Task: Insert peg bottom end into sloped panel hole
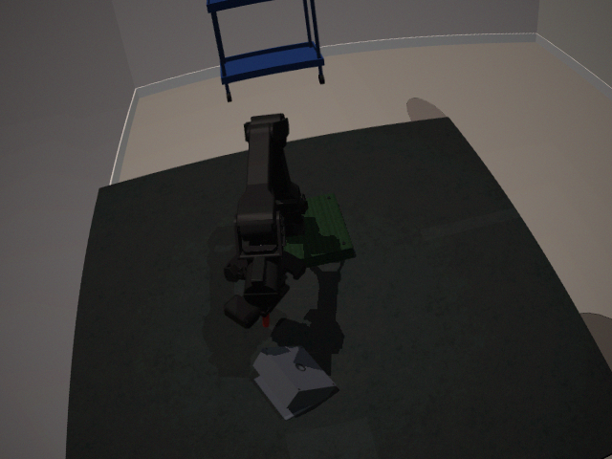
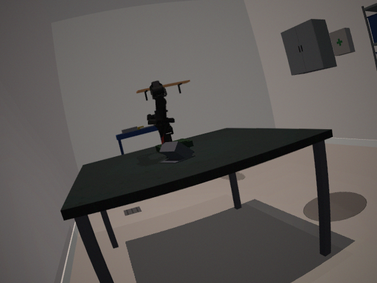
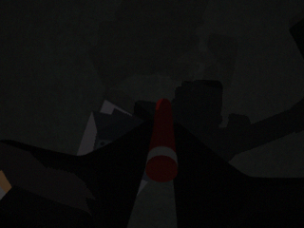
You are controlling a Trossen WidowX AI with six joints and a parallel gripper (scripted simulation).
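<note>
A red round peg (image 1: 266, 320) (image 2: 162, 140) (image 3: 163, 130) with a pale band near one end is held above the table. My gripper (image 1: 265, 314) (image 3: 162, 127) is shut on it, with one dark finger on each side in the wrist view. The grey sloped panel block (image 1: 281, 370) (image 2: 169, 147) stands on the table in front of the arm. The panel's round hole (image 1: 300, 366) shows in the top view, a little right of and nearer the camera than the peg. In the wrist view the block is partly hidden behind the left finger.
The arm's base stands on a green ribbed plate (image 1: 328, 219) at the back of the dark table (image 1: 420, 296) (image 2: 243, 142). Shadows of the arm fall between the plate and the panel block. A blue cart (image 1: 272, 61) stands on the floor beyond the table.
</note>
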